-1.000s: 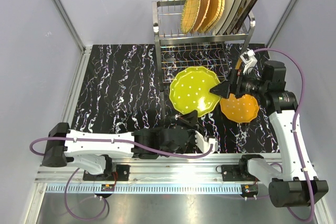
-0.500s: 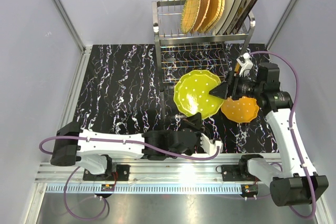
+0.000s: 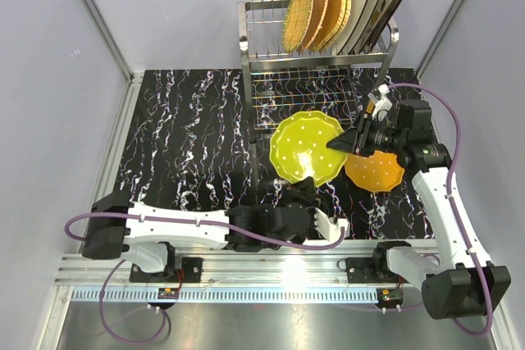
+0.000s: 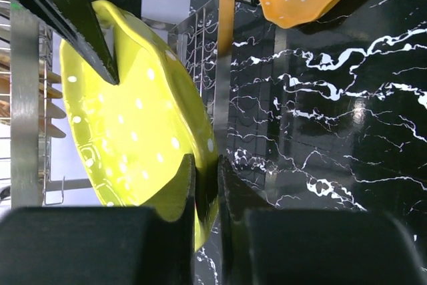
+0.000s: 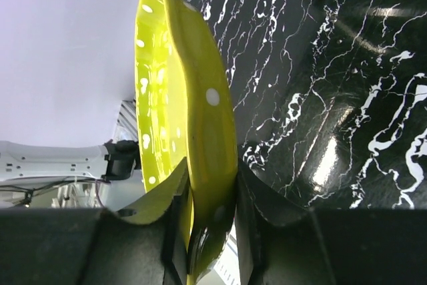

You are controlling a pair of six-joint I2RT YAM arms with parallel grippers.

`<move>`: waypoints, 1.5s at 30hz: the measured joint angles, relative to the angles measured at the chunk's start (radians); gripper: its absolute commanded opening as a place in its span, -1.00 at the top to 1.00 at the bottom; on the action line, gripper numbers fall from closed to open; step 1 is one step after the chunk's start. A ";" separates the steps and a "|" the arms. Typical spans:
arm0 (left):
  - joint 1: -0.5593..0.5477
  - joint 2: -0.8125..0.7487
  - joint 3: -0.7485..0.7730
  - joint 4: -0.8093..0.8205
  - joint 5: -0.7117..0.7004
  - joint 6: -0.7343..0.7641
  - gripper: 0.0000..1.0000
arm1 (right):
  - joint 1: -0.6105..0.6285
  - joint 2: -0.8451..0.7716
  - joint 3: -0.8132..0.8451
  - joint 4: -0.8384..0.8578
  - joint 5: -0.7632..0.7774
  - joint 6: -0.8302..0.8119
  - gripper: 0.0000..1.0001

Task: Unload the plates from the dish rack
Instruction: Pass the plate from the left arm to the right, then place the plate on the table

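Observation:
A lime-green dotted plate (image 3: 308, 147) hangs tilted above the table in front of the dish rack (image 3: 244, 47). My right gripper (image 3: 335, 143) is shut on its right rim, and in the right wrist view both fingers of that gripper (image 5: 210, 178) press the rim of the plate (image 5: 200, 118). My left gripper (image 3: 305, 184) stands at the plate's near rim. In the left wrist view its jaws (image 4: 207, 165) straddle the plate (image 4: 133, 138) slightly apart, with a thin dark gap. Several orange woven and cream plates (image 3: 328, 2) stand upright on the rack's top tier.
An orange dotted plate (image 3: 373, 170) lies flat on the black marbled table (image 3: 180, 137) to the right, just under my right arm. The rack's steel legs and lower grid shelf (image 3: 299, 96) stand right behind the held plate. Grey walls close in both sides.
My right gripper has closed on the green plate's right rim. My left jaws have loosened from their tight grip on the near rim. The plate has barely moved.

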 measured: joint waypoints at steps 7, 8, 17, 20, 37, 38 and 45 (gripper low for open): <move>-0.002 -0.001 0.009 0.050 -0.024 -0.088 -0.46 | -0.045 0.004 -0.051 0.038 -0.063 0.056 1.00; -0.002 -0.002 0.010 0.055 -0.029 -0.111 -0.50 | -0.058 0.006 -0.066 0.049 -0.078 0.066 1.00; 0.000 -0.146 -0.031 0.111 -0.067 -0.322 -0.96 | -0.175 0.020 -0.111 0.102 -0.145 0.070 1.00; 0.001 -0.236 -0.072 0.142 -0.080 -0.396 -0.97 | -0.219 0.020 -0.114 0.109 -0.148 0.061 1.00; 0.026 -0.516 -0.270 0.071 -0.198 -0.741 -0.98 | -0.361 0.022 -0.120 0.080 -0.169 -0.062 1.00; 0.034 -0.536 -0.281 0.070 -0.201 -0.764 -0.98 | -0.367 0.025 -0.120 0.070 -0.169 -0.076 1.00; 0.096 -0.637 -0.334 0.014 -0.214 -0.917 -0.98 | -0.410 0.068 -0.106 0.005 -0.167 -0.166 1.00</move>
